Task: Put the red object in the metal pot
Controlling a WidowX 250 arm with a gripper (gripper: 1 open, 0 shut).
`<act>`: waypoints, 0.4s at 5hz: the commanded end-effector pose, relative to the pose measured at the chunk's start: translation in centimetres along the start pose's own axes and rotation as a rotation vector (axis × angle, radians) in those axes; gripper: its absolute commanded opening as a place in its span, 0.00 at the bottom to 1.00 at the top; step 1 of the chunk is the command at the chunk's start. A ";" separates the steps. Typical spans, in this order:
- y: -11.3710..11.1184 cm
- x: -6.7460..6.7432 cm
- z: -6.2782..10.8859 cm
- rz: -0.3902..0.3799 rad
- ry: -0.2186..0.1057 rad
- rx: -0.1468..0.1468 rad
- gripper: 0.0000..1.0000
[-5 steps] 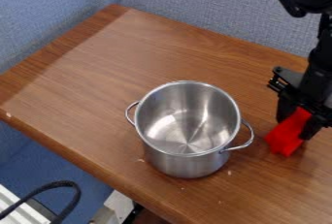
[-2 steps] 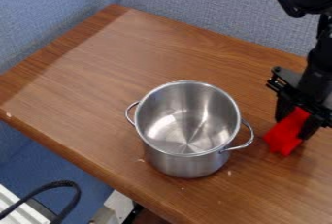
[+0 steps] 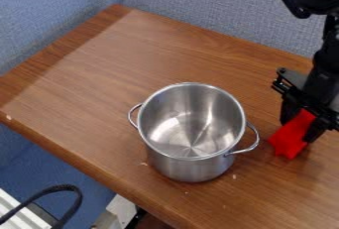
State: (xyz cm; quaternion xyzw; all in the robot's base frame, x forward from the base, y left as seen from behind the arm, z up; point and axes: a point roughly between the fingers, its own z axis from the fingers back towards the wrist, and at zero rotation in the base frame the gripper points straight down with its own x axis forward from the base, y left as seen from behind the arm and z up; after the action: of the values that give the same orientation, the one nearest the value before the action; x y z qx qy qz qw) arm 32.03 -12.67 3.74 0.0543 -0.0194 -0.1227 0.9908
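Observation:
The metal pot (image 3: 193, 131) stands empty near the table's front edge, shiny with two loop handles. To its right the red object (image 3: 296, 137) rests on the wood, tilted with its upper end under the fingers. My gripper (image 3: 311, 113) comes straight down from the black arm at the right edge and is shut on the red object's top end. The block's upper part is hidden behind the black fingers (image 3: 294, 100).
The wooden table (image 3: 119, 64) stretches to the left and back, with a blue wall behind. The table's front edge runs close under the pot, and a black cable (image 3: 47, 205) lies below it at the lower left.

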 end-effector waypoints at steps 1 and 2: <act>0.7 -0.6 -0.6 0.001 0.023 0.018 0.00; 0.8 -0.7 -0.8 0.003 0.029 0.018 0.00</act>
State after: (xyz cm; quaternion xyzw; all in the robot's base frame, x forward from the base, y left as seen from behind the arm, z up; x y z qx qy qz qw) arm 31.99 -12.63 3.70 0.0545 -0.0202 -0.1249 0.9905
